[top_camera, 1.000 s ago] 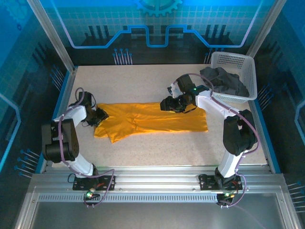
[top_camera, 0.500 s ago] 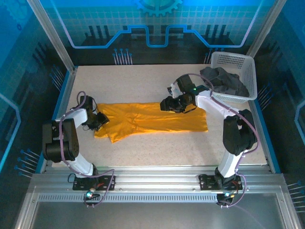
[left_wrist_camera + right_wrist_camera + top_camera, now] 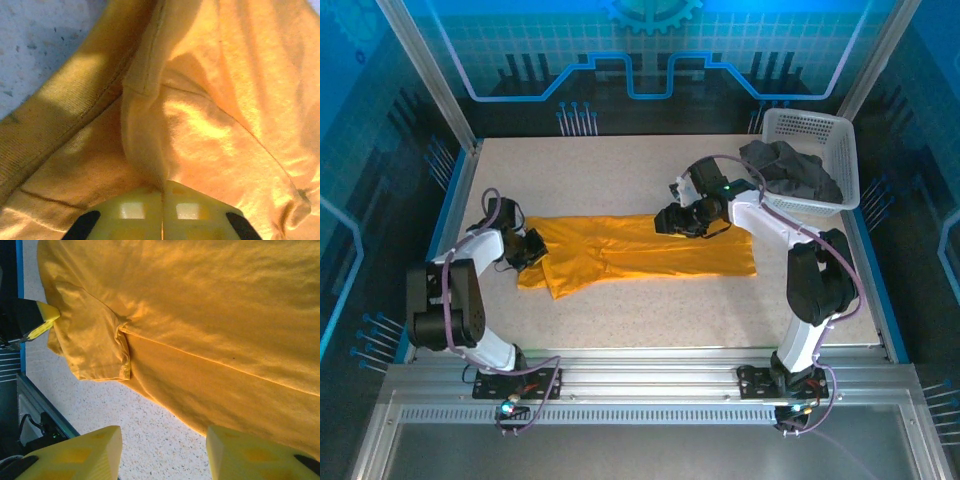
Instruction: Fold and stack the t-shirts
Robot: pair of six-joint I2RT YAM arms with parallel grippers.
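The left end effector (image 3: pixel 162 200) has just pinched shut on the left end of the orange-yellow t-shirt (image 3: pixel 640 250) spread on the worktop (image 3: pixel 620 170) (a fold can likely start), the right end effector (image 3: pixel 165 445) part-open over its far edge, the grey t-shirt (image 3: pixel 795 172) in the basket (image 3: pixel 820 125) beyond.

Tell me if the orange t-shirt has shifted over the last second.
No. The orange t-shirt lies where it was, its right corner equally far from the white basket.

Blue glow washing over backdrop (image 3: pixel 650 40), table (image 3: pixel 620 170) getting even overhead light. Left wrist close-up looking soft, shadow falling across orange t-shirt (image 3: pixel 210 125). Right wrist looking sharper.
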